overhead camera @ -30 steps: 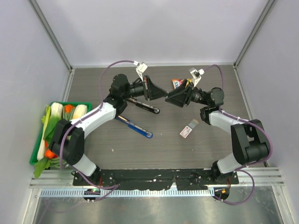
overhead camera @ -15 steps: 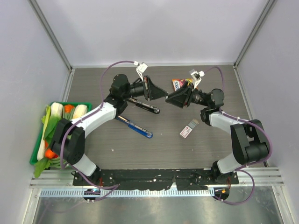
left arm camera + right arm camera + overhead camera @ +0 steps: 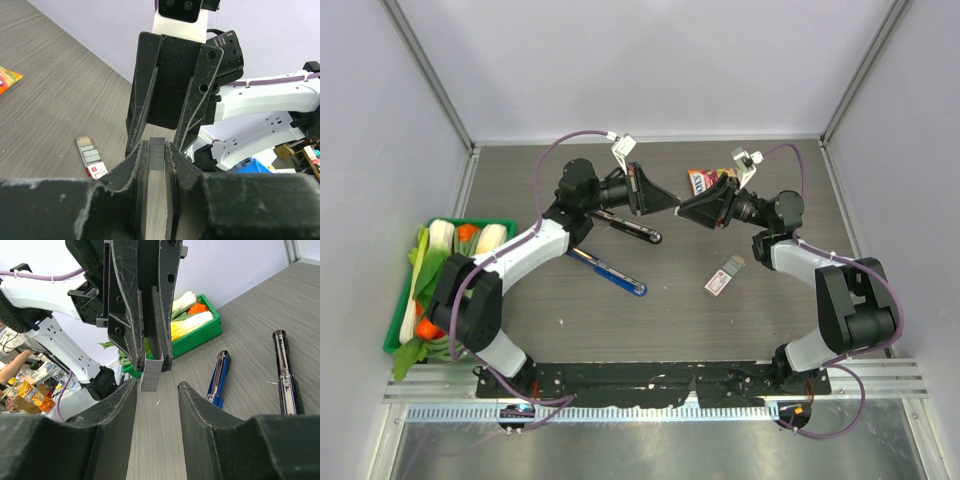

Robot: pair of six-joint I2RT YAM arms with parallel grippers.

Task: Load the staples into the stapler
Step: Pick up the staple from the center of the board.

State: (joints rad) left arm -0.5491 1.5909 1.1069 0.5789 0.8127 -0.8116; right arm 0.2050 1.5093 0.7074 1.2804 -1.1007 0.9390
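Grey wood-grain table (image 3: 770,320), both arms reaching in toward the far middle: left arm (image 3: 535,245) from the left, right arm (image 3: 810,255) from the right, grippers nose to nose above the surface. Green tray (image 3: 500,222) sits at the table's left edge, full of vegetables (image 3: 445,240), well apart from everything else. The stapler (image 3: 628,226) lies flat on the table just below the left gripper, unheld; in the right wrist view a metal channel shows along its top. A blue stapler (image 3: 610,272) lies nearer the arm bases, beside the black one but not touching it. An orange snack bag (image 3: 700,180) is at the far side, partly hidden behind the right gripper. A small white-and-red box (image 3: 718,282) lies on the table on the right arm's side, clear of both grippers. Left gripper (image 3: 156,149): fingers clenched on the staples (image 3: 151,375), a grey strip pinched flat between the pads with its free end sticking out past the fingertips. Right gripper (image 3: 156,385): fingers (image 3: 120,410) spread, one on each side of that free end. The right wrist view shows a gap on both sides, so there's no grip there yet. The staples are in the air between the two grippers, above the table and away from the stapler.
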